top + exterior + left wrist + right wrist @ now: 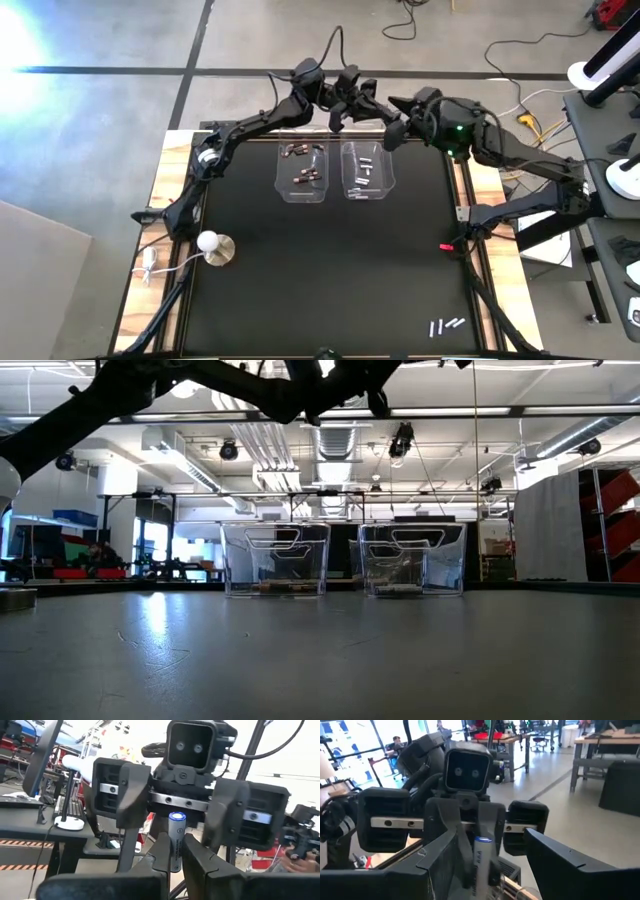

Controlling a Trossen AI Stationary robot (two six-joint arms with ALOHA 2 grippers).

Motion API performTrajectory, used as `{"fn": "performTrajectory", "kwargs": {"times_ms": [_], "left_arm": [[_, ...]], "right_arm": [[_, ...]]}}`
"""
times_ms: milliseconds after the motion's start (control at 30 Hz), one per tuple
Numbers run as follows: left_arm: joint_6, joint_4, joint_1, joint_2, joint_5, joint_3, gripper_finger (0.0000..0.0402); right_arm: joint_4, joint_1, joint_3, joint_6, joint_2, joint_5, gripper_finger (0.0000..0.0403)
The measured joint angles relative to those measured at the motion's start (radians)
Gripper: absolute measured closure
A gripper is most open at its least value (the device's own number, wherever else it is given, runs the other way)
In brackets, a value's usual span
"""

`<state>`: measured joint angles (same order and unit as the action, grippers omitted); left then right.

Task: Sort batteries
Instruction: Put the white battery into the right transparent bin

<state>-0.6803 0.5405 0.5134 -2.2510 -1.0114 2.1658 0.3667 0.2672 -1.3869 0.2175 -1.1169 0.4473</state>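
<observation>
Gripping a silvery-white battery [177,841] upright between its fingers [161,851], the left claw [343,107] hangs in the air just behind the two clear bins, clamped on the cell's lower half. Facing it head-on, the right claw [392,128] has its fingers [551,861] spread wide apart, one on either side of that same battery [480,863], and not touching it as far as the right wrist view shows. Both claws meet above the far edge of the desk [320,270], just past the right bin.

Relative to the bins: the left bin [302,171] holds dark batteries with a reddish-copper tint [303,176], and the right bin [368,170], just beside it, holds silvery-white ones [363,173]. Well away from the bins, at the near right corner of the desk, four more silvery batteries [445,325] lie loose on the black surface. A small red object [446,246] sits at the desk's right edge, nearer than the right bin, and a white round-based knob [213,246] stands on the mat to the near left of the left bin.

From desk height, the bins [276,560] stand side by side against an open workshop with ceiling lights, pipes and racks. The right wrist view shows benches and a seated person [396,744] far back.
</observation>
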Motion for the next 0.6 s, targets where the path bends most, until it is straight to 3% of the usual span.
{"fn": "performTrajectory", "kwargs": {"times_ms": [200,467,600], "left_arm": [[0.003,-0.002,0.003,-0.001,0.011,-0.001,0.0393],[0.017,0.0,0.014,-0.001,-0.008,-0.001,0.0393],[0.023,0.001,0.016,-0.001,-0.021,-0.001,0.0393]], "right_arm": [[0.008,0.0,-0.001,0.023,-0.033,-0.011,0.0196],[0.004,-0.001,-0.001,0.061,-0.019,-0.014,0.0271],[0.005,-0.001,-0.001,0.088,-0.016,-0.025,0.0286]]}}
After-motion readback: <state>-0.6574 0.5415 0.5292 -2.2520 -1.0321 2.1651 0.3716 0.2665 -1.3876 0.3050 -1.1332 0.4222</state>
